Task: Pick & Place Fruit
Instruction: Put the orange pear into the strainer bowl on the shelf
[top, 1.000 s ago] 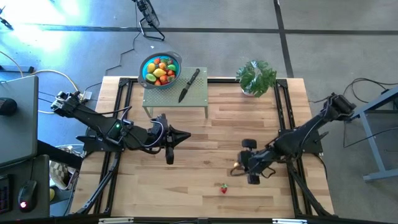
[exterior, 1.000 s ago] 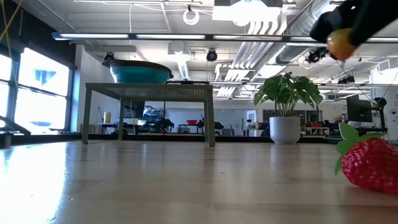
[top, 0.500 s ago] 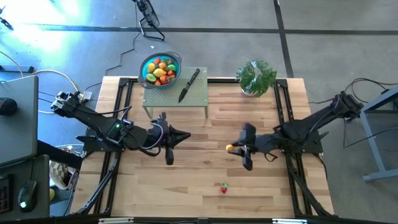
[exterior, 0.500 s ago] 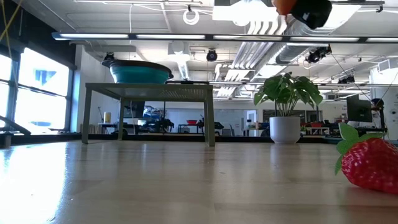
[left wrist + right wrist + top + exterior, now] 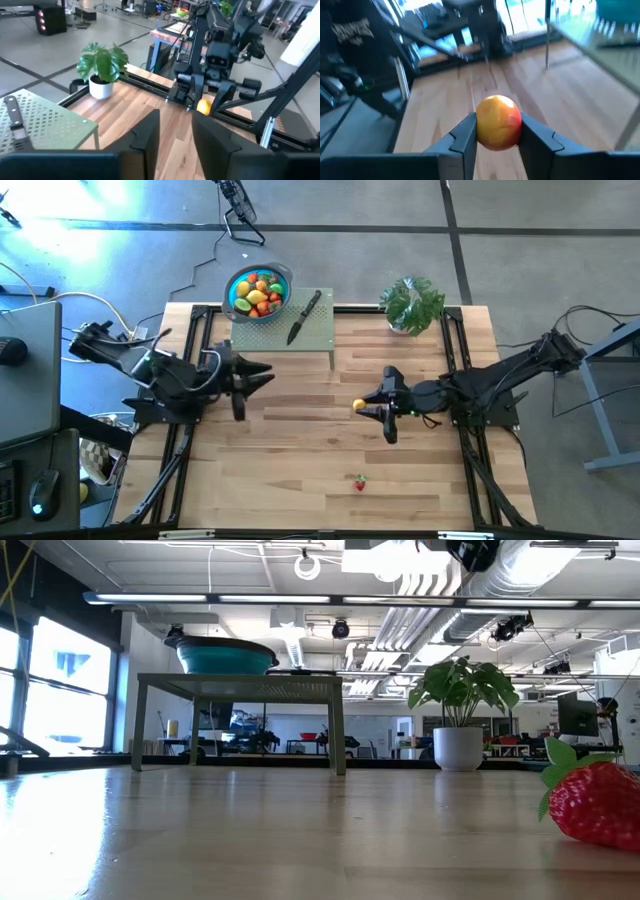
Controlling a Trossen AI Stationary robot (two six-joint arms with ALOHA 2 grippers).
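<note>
My right gripper hovers over the middle of the table, shut on a small round orange-yellow fruit. The same fruit shows in the left wrist view. A red strawberry lies on the wood near the front edge, large in the low view. The blue bowl, with several fruit inside, sits on the far left corner of a small green table. My left gripper hangs in front of that small table, open, with nothing between its fingers. My right gripper pinches the fruit's two opposite sides between its two fingers. The fingers come nearly level from the table's right side, slanting a little down. The fruit sits at their free ends, lifted clear of the table.
A black-handled knife lies on the green table beside the bowl. A potted plant stands at the far right. Black rails run along both sides of the wooden top. Bare wood lies between the two grippers.
My right gripper has risen with the fruit and gone toward the table's left and far edge, tipping from steeply down to nearly level. My left gripper has drawn back toward the table's left and far edge. The strawberry has stayed where it was.
</note>
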